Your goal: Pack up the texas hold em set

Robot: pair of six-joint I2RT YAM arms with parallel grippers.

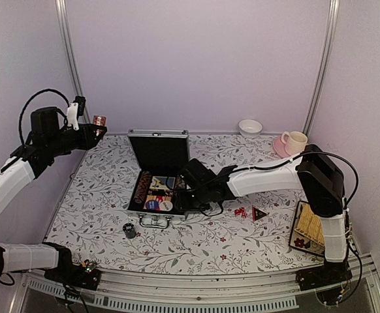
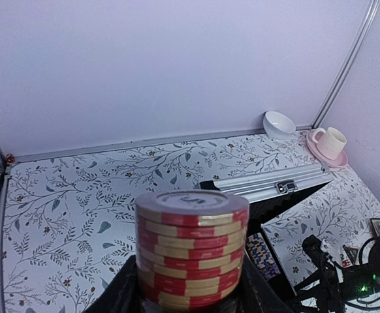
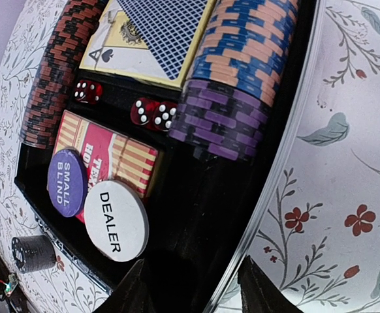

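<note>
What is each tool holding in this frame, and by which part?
The left tool grips a stack of red-and-cream poker chips by its lower sides. The right tool is open over the briefcase, holding nothing.

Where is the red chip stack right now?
In the top view the stack is held in the left claw, raised near the table's far-left corner, left of the open case.

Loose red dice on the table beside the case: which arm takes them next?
Right, probably. The right gripper hangs open and empty over the briefcase, on the red dice's side. The left gripper is shut on a red-and-cream chip stack, raised at the far left.
</note>
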